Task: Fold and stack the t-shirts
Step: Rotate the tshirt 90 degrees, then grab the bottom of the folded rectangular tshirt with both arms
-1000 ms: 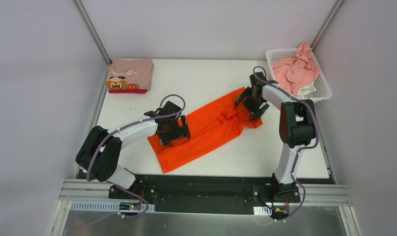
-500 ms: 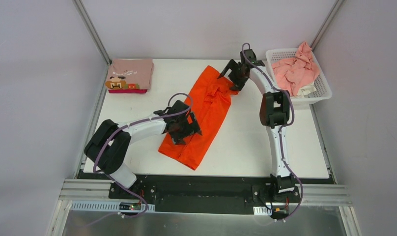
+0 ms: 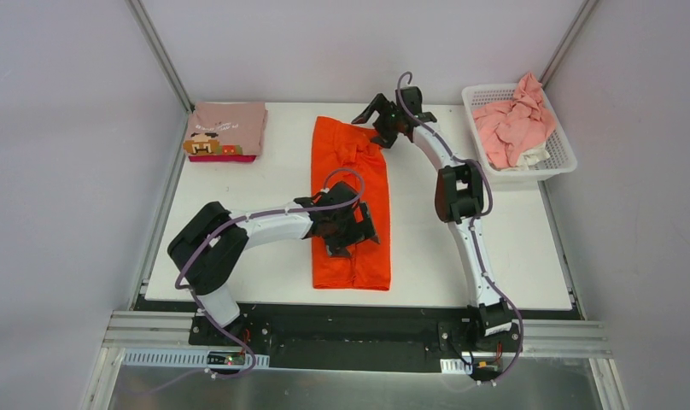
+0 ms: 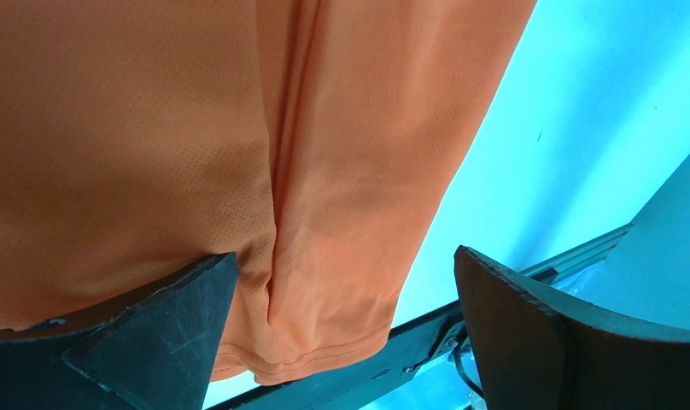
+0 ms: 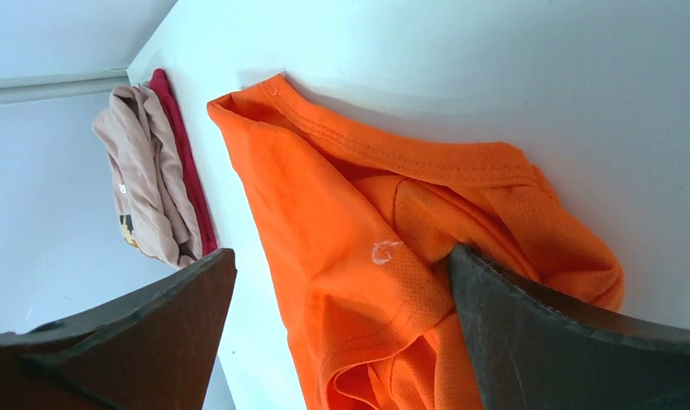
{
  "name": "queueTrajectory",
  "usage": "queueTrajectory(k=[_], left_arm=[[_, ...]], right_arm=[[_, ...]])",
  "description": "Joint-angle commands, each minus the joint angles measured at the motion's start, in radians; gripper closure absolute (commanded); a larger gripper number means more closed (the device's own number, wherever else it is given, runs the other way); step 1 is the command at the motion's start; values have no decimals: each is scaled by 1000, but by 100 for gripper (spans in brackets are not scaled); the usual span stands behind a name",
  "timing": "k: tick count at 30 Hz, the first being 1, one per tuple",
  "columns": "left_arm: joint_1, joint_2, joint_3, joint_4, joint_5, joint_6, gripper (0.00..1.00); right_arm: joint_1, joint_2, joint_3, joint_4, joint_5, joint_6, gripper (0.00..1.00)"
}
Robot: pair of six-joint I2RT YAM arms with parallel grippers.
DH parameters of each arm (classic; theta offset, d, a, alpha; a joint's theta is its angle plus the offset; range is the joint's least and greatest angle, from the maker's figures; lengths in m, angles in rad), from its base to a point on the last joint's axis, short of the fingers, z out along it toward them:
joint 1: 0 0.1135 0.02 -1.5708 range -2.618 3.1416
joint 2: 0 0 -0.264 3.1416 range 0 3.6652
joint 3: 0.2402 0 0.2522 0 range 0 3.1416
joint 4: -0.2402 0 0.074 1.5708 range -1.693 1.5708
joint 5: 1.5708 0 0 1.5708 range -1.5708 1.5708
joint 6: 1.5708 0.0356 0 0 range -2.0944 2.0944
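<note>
Fingers of the left gripper (image 3: 350, 232) stand wide apart over the near half of the orange t-shirt (image 3: 335, 141). In the left wrist view one finger (image 4: 145, 329) lies over the cloth and the other (image 4: 538, 333) sits past the shirt's right edge, above the white table (image 3: 239, 201). Nothing is pinched between them. Whether the first finger presses on the fabric cannot be told.

The right gripper (image 3: 377, 124) is spread just as wide at the shirt's far right corner, holding nothing. One of its fingers (image 5: 529, 342) sits over the bunched cloth there.

The shirt is folded into a long narrow strip in the middle of the table. Its long axis runs straight from far to near. The far end is crumpled, with a stitched edge and a small white mark showing in the right wrist view. The near end is a flat, square hem close to the table's near edge.

At the far left corner a folded dusty-pink t-shirt (image 3: 230, 124) with a pixel face lies on a magenta one (image 3: 236, 158). Light pink shirts (image 3: 517, 128) are heaped in the white basket (image 3: 565, 162) at the far right.
</note>
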Motion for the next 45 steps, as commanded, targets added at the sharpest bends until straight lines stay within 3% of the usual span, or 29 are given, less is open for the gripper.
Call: queueTrajectory(k=[1,9,13,18,21,26,30,33,35,39,45], left_arm=[[-12,2,9,-2,-2,0,1],[-14,-120,-14,-37,-39,61,1],[-23,-158,28,-63,-21,119,1],[-25,-244,105,-170,-17,228,1],[-25,-347,80,-255,-83,250,1],[-26,-554,-62,-380,-185,233,1],[-25,-632,-183,-428,-185,214,1],[-27,-617,-238,-454,-175,200,1],[-27,-584,-251,-454,-174,184,1],[-30,-505,-235,-453,-173,178,13],[-30,-464,-271,-395,-169,163,27]], right_arm=[[-1,-17,21,29,43,-93,0],[0,-180,68,29,317,-455,1],[4,-292,79,29,274,-538,0],[24,-516,-63,-85,213,-481,1],[35,-691,-256,-204,269,-419,1],[40,-1029,-815,-304,328,-226,1],[107,-1359,-1278,-173,291,-101,1],[169,-1536,-1522,-102,251,-26,1],[215,-1631,-1652,-74,245,36,1],[333,-1721,-1829,-29,197,79,1],[443,-1737,-1917,-70,310,156,3]])
